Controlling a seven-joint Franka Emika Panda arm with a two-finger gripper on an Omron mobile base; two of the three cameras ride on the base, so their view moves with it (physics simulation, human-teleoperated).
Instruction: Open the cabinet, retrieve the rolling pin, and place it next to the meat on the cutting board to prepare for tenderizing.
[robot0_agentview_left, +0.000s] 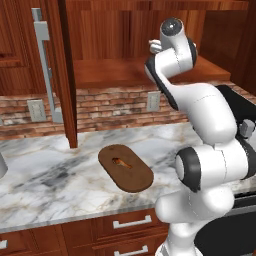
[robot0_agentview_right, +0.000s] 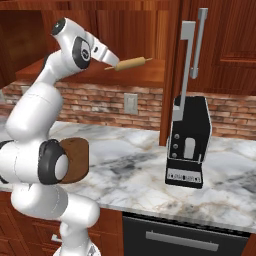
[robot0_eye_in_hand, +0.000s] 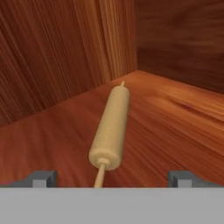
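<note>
Gripper (robot0_eye_in_hand: 112, 178) stood wide open inside the cabinet (robot0_agentview_left: 115, 30), holding nothing; its two fingertips (robot0_eye_in_hand: 43, 178) flanked the near handle of the one rolling pin (robot0_eye_in_hand: 111, 127), which lay on the wooden shelf (robot0_eye_in_hand: 175, 127). One cutting board (robot0_agentview_left: 131, 172) sat on the marble counter (robot0_agentview_left: 50, 175), carrying one piece of meat (robot0_agentview_left: 120, 161). One black appliance (robot0_agentview_right: 189, 142) stood nearby; its label was unreadable.

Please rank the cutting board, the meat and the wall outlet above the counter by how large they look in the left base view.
1. Cutting board, clearly largest.
2. Wall outlet; it sits farther from the camera, so its true size may be understated.
3. Meat, a small lump on the board.
</note>
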